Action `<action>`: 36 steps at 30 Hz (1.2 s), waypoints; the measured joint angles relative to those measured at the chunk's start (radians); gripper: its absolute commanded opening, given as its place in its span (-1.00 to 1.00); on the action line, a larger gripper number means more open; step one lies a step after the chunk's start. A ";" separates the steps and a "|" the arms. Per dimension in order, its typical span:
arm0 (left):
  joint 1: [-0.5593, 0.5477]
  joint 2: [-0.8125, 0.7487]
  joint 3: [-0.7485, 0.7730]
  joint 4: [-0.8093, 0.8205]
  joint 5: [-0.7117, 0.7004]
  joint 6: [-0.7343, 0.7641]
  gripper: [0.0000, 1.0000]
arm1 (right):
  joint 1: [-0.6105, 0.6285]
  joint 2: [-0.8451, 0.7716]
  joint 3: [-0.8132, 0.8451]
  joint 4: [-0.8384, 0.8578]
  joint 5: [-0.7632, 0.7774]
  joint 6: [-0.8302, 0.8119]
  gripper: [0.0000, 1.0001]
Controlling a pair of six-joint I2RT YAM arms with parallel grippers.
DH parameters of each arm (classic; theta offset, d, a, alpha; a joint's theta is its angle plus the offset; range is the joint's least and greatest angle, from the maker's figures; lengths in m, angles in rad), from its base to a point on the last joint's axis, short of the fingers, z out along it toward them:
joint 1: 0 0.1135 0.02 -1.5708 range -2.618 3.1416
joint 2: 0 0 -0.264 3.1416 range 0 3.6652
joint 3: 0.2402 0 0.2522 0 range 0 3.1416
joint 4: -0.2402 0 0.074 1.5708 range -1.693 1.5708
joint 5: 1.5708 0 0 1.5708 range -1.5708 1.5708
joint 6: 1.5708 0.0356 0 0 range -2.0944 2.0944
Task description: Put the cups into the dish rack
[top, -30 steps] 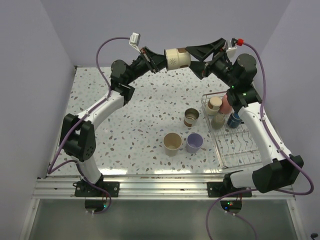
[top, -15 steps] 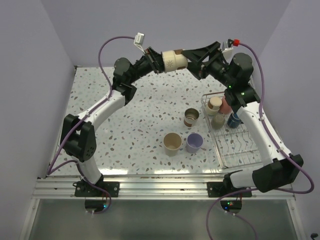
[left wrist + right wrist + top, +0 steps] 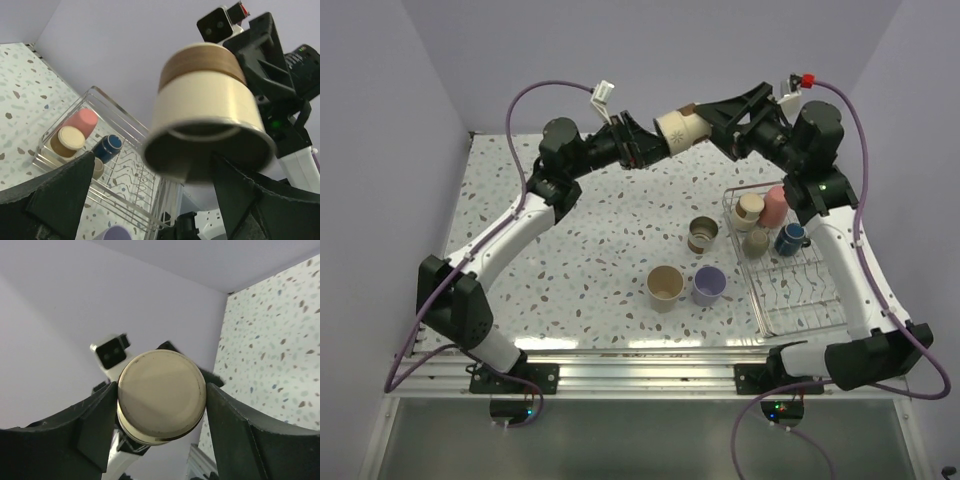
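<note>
Tan plastic cup (image 3: pixel 663 286), lavender cup (image 3: pixel 709 285) and shiny steel cup (image 3: pixel 702 236) stand on the speckled table (image 3: pixel 580 250), nearest the arm bases and just left of the silvery wire dish rack (image 3: pixel 800 300). The rack's far end holds a pink cup (image 3: pixel 776 203) and a dark blue handled mug (image 3: pixel 788 238) among others. Farther back, well above the table, a cream cup with a brown band (image 3: pixel 678 128) hangs between the two arms. Right gripper (image 3: pixel 161 392) clamps its closed base end; left gripper (image 3: pixel 655 140) stands wide, fingers (image 3: pixel 60 200) clear of the cup's wall. Judged a mid-air handover, giving the cup to the arm beside the rack. Long axis near horizontal, along the line between the grippers; mouth faces the left gripper, base the right
</note>
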 measured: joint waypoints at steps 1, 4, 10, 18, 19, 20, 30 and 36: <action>0.002 -0.023 -0.018 -0.013 0.000 0.012 1.00 | -0.025 -0.001 0.002 -0.013 -0.008 -0.012 -1.00; 0.013 -0.072 -0.044 -0.093 -0.005 0.054 1.00 | -0.109 -0.005 0.002 -0.069 -0.008 -0.069 -1.00; 0.041 -0.142 -0.048 -0.340 -0.104 0.188 1.00 | -0.242 -0.007 0.005 -0.276 0.061 -0.261 -1.00; 0.045 -0.270 -0.108 -0.573 -0.252 0.332 1.00 | -0.306 0.058 0.141 -0.543 0.361 -0.538 -1.00; 0.045 -0.290 -0.130 -0.586 -0.262 0.343 1.00 | -0.312 0.072 0.155 -0.555 0.398 -0.560 -1.00; 0.045 -0.307 -0.152 -0.595 -0.272 0.354 1.00 | -0.315 0.089 0.170 -0.571 0.440 -0.581 -1.00; 0.045 -0.357 -0.286 -0.638 -0.305 0.422 1.00 | -0.341 0.208 0.236 -0.665 0.823 -0.763 -1.00; 0.054 -0.332 -0.286 -0.653 -0.323 0.484 1.00 | -0.372 0.213 0.171 -0.644 0.935 -0.797 -1.00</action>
